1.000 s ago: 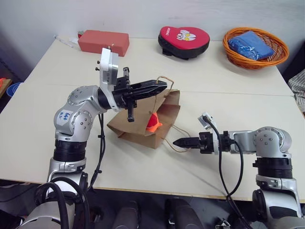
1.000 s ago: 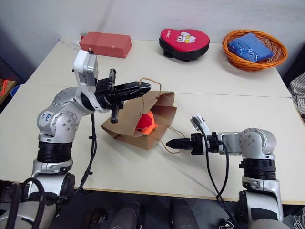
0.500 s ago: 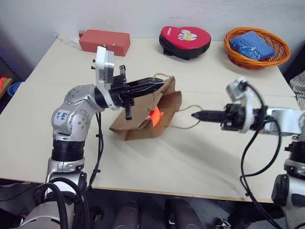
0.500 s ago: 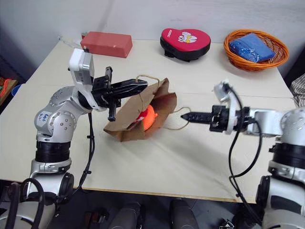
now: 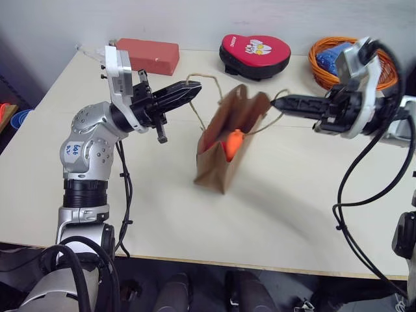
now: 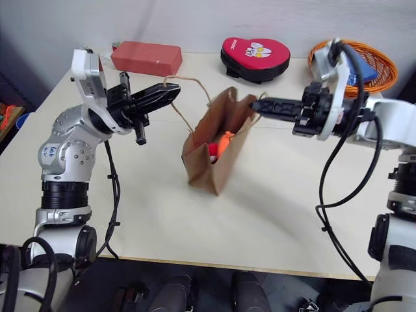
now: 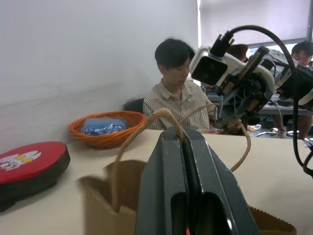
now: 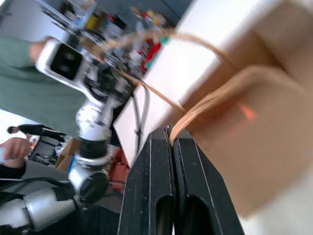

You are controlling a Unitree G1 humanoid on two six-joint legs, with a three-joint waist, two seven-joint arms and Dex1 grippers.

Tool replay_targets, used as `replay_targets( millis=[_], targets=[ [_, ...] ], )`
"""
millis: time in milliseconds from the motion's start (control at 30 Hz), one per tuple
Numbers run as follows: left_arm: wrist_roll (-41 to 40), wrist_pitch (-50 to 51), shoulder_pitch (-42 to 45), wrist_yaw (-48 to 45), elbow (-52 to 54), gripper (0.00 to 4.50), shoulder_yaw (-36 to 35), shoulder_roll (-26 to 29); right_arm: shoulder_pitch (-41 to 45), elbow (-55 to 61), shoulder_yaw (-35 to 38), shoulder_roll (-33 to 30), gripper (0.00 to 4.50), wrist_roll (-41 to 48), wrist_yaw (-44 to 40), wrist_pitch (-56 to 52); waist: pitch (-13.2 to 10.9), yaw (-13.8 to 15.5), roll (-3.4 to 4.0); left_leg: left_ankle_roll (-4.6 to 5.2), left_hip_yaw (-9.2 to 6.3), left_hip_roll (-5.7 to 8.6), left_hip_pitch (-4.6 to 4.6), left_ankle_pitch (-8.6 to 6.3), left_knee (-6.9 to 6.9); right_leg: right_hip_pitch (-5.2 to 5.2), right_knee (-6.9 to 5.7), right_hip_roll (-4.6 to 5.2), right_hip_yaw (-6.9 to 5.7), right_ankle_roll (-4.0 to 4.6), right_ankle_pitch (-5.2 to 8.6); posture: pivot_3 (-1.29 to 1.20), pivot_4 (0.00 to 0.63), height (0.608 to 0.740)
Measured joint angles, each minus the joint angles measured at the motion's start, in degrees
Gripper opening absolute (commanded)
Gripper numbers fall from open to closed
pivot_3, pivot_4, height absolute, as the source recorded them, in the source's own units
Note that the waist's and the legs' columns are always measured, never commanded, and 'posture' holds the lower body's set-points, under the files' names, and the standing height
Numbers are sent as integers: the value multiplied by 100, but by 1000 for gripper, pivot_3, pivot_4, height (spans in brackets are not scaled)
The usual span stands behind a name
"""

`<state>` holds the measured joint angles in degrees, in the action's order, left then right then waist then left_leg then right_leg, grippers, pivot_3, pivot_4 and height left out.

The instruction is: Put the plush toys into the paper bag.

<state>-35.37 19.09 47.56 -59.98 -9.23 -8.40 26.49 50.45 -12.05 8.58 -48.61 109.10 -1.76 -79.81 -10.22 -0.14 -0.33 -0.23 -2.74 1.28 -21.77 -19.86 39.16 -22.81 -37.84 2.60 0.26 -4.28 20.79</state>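
Left end effector (image 5: 193,91) raised over the left half of the surface (image 5: 312,214), black fingers (image 5: 175,96) clenched on one cord handle (image 5: 201,97) of the paper bag (image 5: 227,146), pointing toward the right. Pinkish-red block (image 5: 148,54) lying near the far left corner of the surface, behind that arm.

Paper bag upright near the middle of the surface, mouth open and pulled between the two handles, base resting on or just off the tabletop, cannot tell which. Orange plush toy (image 5: 232,143) sitting inside the bag, seen through the open mouth. Beside it in the right eye view, a small patch of red (image 6: 213,151), perhaps the round fuzzy toy, too small to be sure.

Red heart-shaped pad (image 5: 255,54) with cartoon print lying at the far edge, behind the bag and well apart from it.

Second handle (image 5: 273,117) stretched from the bag's right side to the right end effector (image 5: 278,103), fingers clamped tight on the cord, tips pointing left toward the bag. In the right wrist view, cord pinched between the closed black fingers (image 8: 156,161), bag just past them.

Orange wicker basket (image 5: 318,62) with a blue packet (image 7: 102,126) in it at the far right corner, partly hidden by the right arm. Seated person in a striped shirt (image 7: 178,95) beyond the basket in the left wrist view.
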Motion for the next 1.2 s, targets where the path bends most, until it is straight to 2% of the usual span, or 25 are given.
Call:
replay_targets(
  millis=[67, 167, 300, 433, 467, 567, 600, 667, 833, 900, 967, 1067, 1200],
  targets=[
    [-1, 27, -134, 47, 134, 0, 4, 1, -251, 203, -54, 84, 9, -105, -10, 126, 0, 2, 0, 0, -4, 0, -10, 0, 5, -5, 1, 0, -4, -1, -1, 0, 150, 740],
    [-17, 190, -180, 94, 399, 628, 47, 9, -448, 489, 3, 119, 617, -488, -274, 314, 0, 17, 0, 1, -7, 0, -49, 0, 19, -41, -4, 1, -8, -8, -5, 0, 150, 740],
    [4, 376, -347, 114, 730, 1805, 149, 225, -685, 903, 291, -50, 1955, -708, -1150, 341, 0, 7, 1, 1, -4, 2, -64, 1, 25, -59, -10, 1, -5, -9, -6, 0, 150, 740],
    [9, 607, -809, 245, 1079, 3108, 106, 633, -1352, 1627, 501, -627, 3388, -1749, -2542, 468, 0, 4, 1, 2, -3, 1, -64, 0, 21, -62, -10, 0, -1, -9, -6, 0, 150, 740],
    [3, 660, -949, 268, 1160, 3428, 10, 762, -1581, 1750, 514, -772, 3406, -2054, -2908, 556, 0, -2, 1, 2, 0, 1, -61, 0, 18, -62, -11, 0, 3, -9, -6, 0, 150, 740],
    [-37, 829, -1343, 364, 1502, 4365, -290, 1128, -2289, 2140, 495, -1052, 3406, -3157, -4120, 1246, 1, 5, 1, 3, 3, 2, -57, 0, 17, -64, -15, -1, 6, -9, -6, 0, 150, 740],
    [-64, 867, -1492, 421, 1665, 4462, -411, 1221, -2454, 2210, 425, -1096, 3406, -3536, -4475, 1551, 1, 4, 1, 2, 3, 2, -55, 0, 17, -62, -14, -1, 6, -9, -6, 0, 150, 740],
    [-167, 982, -1926, 579, 2104, 4500, -717, 1365, -2746, 2251, 219, -1079, 2989, -4371, -5012, 2294, 1, 1, 0, 3, 6, 2, -49, 0, 17, -60, -12, 0, 11, -9, -6, 0, 150, 740],
    [-416, 1451, -3202, 1207, 3415, 4500, -1149, 1445, -2924, 2047, -353, -390, 1385, -6120, -5559, 4158, 1, 6, 1, 1, 11, 2, -43, 0, 17, -66, -10, 0, 17, -8, -6, 0, 150, 740],
    [-510, 1588, -3484, 1497, 3792, 4500, -1195, 1329, -2906, 1989, -424, -129, 756, -6591, -5666, 4802, 1, 32, 1, 0, 8, 3, -42, 1, 20, -62, -8, 0, 16, -8, -6, 0, 150, 740],
    [-533, 1687, -3776, 1959, 4147, 4500, -1151, 987, -2824, 1838, -646, 231, 47, -7240, -5756, 5675, 2, 23, 0, 1, 10, 5, -34, 1, 21, -54, -7, 1, 18, -8, -7, 0, 150, 740],
    [-499, 1778, -3970, 2678, 4501, 4500, -780, 385, -2682, 1701, -1146, 893, 18, -7908, -5800, 6492, 2, 9, -1, -2, 10, 4, -35, 2, 25, -61, -16, -1, 16, -8, -7, 0, 150, 740],
    [-374, 1782, -3963, 3261, 4749, 4500, -205, -63, -2490, 1647, -1507, 1536, 18, -8263, -5766, 6812, 3, 4, -1, -4, 10, 4, -35, 3, 32, -61, -21, -2, 16, -7, -7, 0, 150, 740]
  ],
)
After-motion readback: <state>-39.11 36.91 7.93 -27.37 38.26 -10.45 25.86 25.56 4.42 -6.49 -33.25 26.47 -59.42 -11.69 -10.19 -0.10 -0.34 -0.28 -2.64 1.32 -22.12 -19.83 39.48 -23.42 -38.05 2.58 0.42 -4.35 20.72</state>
